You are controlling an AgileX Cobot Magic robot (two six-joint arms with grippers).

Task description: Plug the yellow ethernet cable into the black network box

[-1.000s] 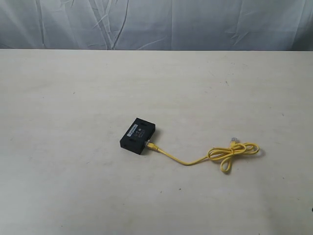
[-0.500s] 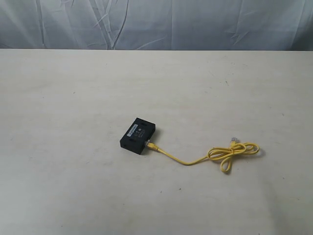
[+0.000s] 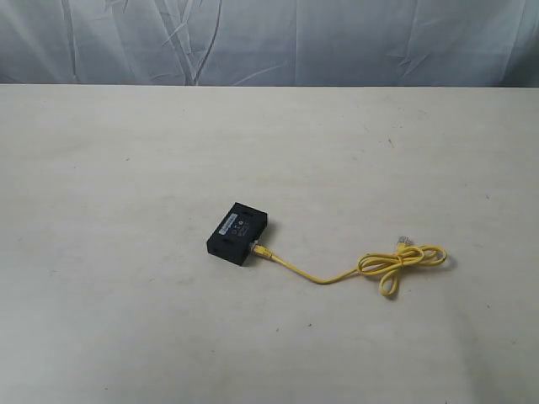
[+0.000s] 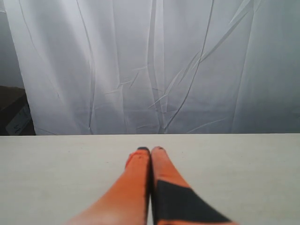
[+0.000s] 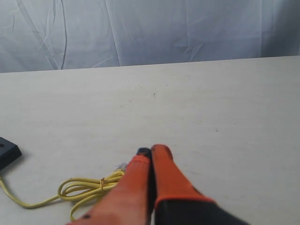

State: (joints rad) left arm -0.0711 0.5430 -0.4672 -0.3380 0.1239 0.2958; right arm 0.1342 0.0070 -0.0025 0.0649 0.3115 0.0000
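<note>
Yellow ethernet cable (image 5: 101, 183) flat on the table (image 5: 225, 93), tied loop just beside the right pincer (image 5: 151, 151), off to one side of its fingers (image 5: 168, 178), not touching. Free clear plug (image 5: 121, 166) nearest the fingertips, close but apart. Straight run leading away from the pincer to the black network box (image 3: 238, 233); far plug (image 3: 257, 248) up against the box's side, looks seated, too small to confirm. Box well apart from the right pincer, beyond the loop, only a corner in the wrist view. Box top: pale label strip (image 3: 227, 223) along one edge, tiny markings unreadable.

Right pincer: orange fingers pressed together, gripping nothing, over the table. Same for the left pincer (image 4: 150, 150): fingers closed tip to tip, empty, aimed across the table at the backdrop (image 4: 187, 70). Black patch on one finger of each.

Surface: pale off-white table, matte, a few small dark specks. Behind its far edge: wrinkled grey-white cloth backdrop, hanging in folds.
</note>
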